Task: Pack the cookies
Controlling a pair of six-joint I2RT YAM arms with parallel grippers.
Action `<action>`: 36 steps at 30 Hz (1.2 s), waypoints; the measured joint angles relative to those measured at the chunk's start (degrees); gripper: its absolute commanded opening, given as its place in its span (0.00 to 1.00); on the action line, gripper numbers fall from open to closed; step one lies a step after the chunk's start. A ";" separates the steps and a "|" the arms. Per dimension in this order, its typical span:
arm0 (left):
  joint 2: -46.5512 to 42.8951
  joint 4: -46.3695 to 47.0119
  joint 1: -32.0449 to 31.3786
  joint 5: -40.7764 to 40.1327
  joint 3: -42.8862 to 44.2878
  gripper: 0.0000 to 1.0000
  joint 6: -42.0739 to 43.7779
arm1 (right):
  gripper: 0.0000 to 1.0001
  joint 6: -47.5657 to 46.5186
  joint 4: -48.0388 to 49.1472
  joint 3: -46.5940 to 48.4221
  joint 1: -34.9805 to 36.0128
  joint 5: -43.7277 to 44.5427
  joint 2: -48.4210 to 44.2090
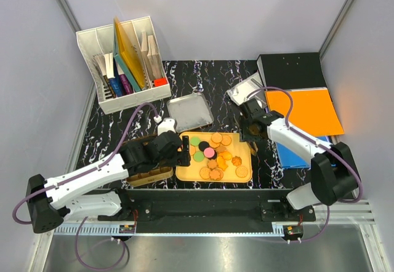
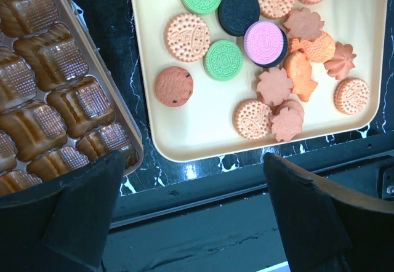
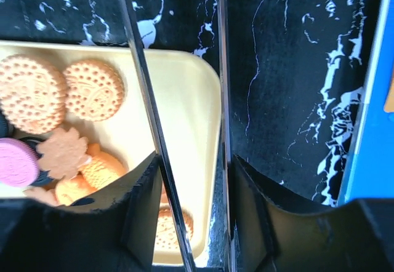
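The left gripper [image 2: 194, 164] is hanging wide open and empty at lower centre, over the near rim of the cream tray [image 2: 203, 121]. The cookies [image 2: 265, 41] are lying on it, clustered upper right, with one brown cookie [image 2: 173, 86] apart at centre left. The gold moulded tray [image 2: 68, 106] is sitting at left. Judgement: taking the isolated one first is looking safest. The right gripper [image 3: 196, 161] is straddling a clear pane [image 3: 184, 69]; whether it is gripping cannot be told.
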 measured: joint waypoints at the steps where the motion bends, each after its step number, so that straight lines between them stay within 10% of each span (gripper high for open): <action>1: 0.09 0.00 0.00 0.00 0.00 0.99 0.02 | 0.47 0.28 -0.66 0.59 0.00 0.17 -0.46; 7: 0.09 0.02 0.00 -0.02 0.02 0.99 0.31 | 0.31 1.75 -3.69 3.37 0.00 -0.20 -6.84; 11: 0.11 0.02 0.00 -0.07 0.02 0.99 0.35 | 0.02 2.27 -4.31 6.14 0.00 -2.38 -12.04; 19: 0.17 -0.02 0.04 -1.36 0.07 0.93 -0.48 | 0.00 2.71 -4.07 8.48 -0.04 -11.34 -18.05; 33: 0.00 -3.23 1.22 -5.49 0.24 0.07 -9.70 | 0.00 5.33 4.50 3.32 -0.04 -33.64 -21.90; 36: -0.20 -3.63 1.29 -5.64 0.24 0.03 -10.91 | 0.00 7.15 5.09 2.43 0.00 -33.44 -21.97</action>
